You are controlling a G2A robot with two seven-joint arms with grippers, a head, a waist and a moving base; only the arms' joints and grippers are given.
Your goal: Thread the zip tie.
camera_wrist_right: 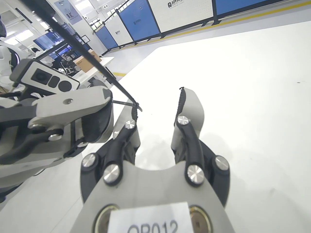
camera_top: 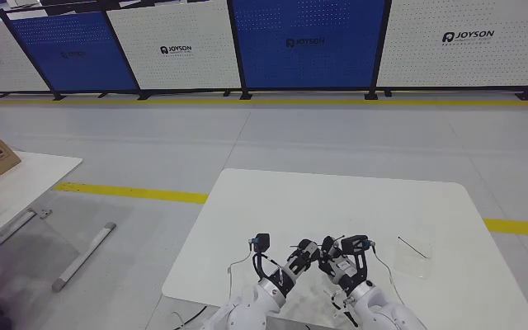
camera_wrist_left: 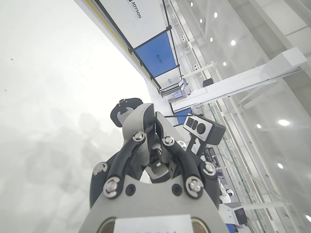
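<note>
At table [camera_top: 330,198] edge | left end effector [camera_wrist_left: 154,120] grips zip tie [camera_wrist_right: 73,42], pointing rightward | right end effector [camera_wrist_right: 158,100] wide

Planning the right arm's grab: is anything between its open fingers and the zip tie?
Nothing visible does. The zip tie, clamped in the left gripper, sits beside one of the right gripper's open fingers, above the table.

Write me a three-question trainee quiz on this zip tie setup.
1. True or false: the right gripper is shut on the thin black plastic zip tie.
2. Which gripper holds that zip tie? A. the left gripper; B. the right gripper; C. neither.
3. Fill in: the flat table top is ___ in colour.
Key: 1 false; 2 A; 3 white.
</note>
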